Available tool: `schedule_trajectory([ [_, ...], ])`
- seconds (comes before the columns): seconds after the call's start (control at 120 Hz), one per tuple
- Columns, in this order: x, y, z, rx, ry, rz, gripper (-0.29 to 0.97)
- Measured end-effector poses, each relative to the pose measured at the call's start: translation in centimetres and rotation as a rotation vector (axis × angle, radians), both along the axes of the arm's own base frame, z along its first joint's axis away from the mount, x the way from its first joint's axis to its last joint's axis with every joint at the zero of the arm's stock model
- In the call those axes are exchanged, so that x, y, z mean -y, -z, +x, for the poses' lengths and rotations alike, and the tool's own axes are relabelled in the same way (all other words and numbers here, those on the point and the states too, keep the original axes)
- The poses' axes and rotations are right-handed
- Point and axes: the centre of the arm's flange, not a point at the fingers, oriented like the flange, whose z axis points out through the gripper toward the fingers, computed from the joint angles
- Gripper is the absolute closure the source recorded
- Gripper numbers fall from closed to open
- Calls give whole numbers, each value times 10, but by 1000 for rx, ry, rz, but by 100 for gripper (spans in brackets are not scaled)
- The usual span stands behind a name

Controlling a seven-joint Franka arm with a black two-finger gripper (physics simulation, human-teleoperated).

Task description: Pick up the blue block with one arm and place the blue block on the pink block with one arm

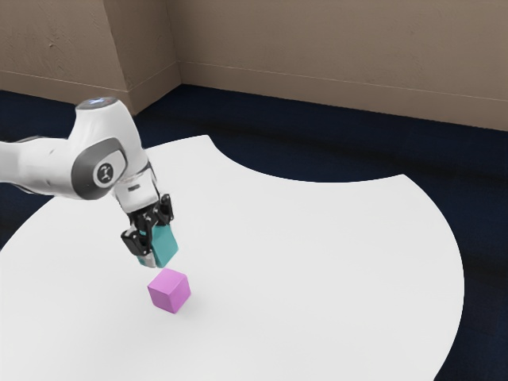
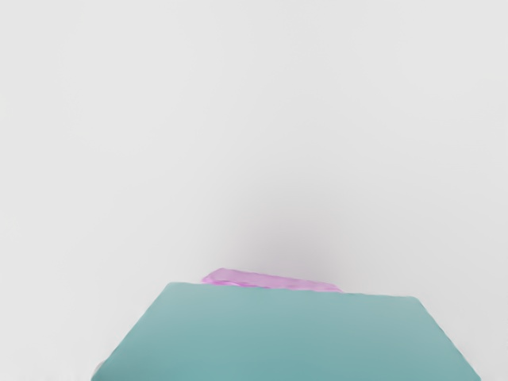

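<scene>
No legible text or number; one unreadable white mark (image 1: 104, 172) on the arm's joint (image 1: 86, 178)

Held block (image 1: 164, 245) above other block (image 1: 169, 290), seemingly apart

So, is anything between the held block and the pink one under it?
Nothing. In the exterior view the blue block hangs just above the pink block, with only bare table showing between them.
</scene>
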Motion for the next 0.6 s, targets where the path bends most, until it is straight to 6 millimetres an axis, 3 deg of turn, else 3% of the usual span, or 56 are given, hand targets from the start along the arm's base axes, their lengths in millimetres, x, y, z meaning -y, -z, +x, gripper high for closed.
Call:
schedule_trajectory([
  [0.375, -6, 58, 10, -26, 22, 9, 41],
  [0.467, -6, 65, 13, -28, 25, 8, 24],
  [0.6, -7, 67, 14, -25, 28, 8, 15],
])
